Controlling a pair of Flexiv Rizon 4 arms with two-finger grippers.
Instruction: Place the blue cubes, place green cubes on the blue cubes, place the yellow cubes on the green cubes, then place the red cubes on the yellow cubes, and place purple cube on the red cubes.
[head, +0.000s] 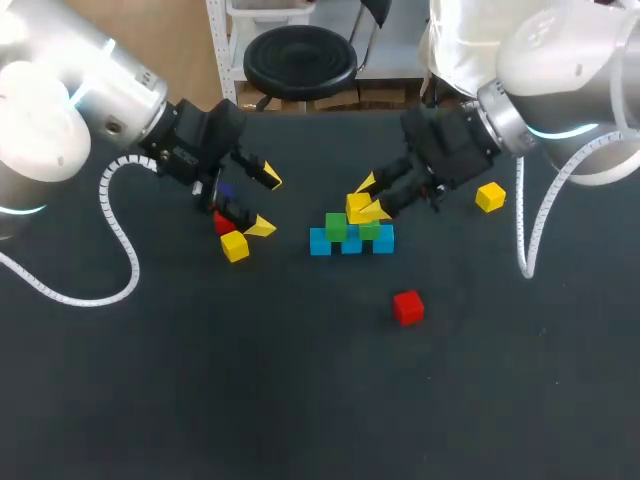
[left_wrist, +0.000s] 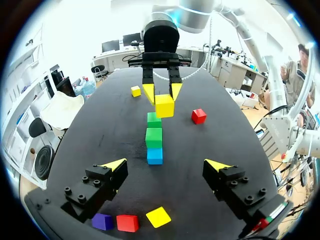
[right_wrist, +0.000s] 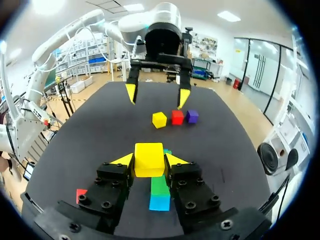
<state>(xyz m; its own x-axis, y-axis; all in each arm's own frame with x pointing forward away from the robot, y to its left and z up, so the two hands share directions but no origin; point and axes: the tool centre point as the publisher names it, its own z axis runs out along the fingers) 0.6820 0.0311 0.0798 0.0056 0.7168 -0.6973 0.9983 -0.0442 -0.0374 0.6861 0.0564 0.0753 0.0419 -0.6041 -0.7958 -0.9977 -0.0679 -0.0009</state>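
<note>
Purple cube (left_wrist: 102, 221), clear in wrist views, barely shows from overhead.

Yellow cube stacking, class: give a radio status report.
Right hand shut on a yellow cube, over the green cubes. Left hand open, empty. Nothing in the way.

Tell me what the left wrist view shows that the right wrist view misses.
Left wrist only: the right arm and a loose yellow cube beyond the right gripper. Right wrist only: the left arm. Both: the held yellow cube over green cubes and a blue cube, a lone red cube, and the purple, red, yellow row by the left gripper.
</note>
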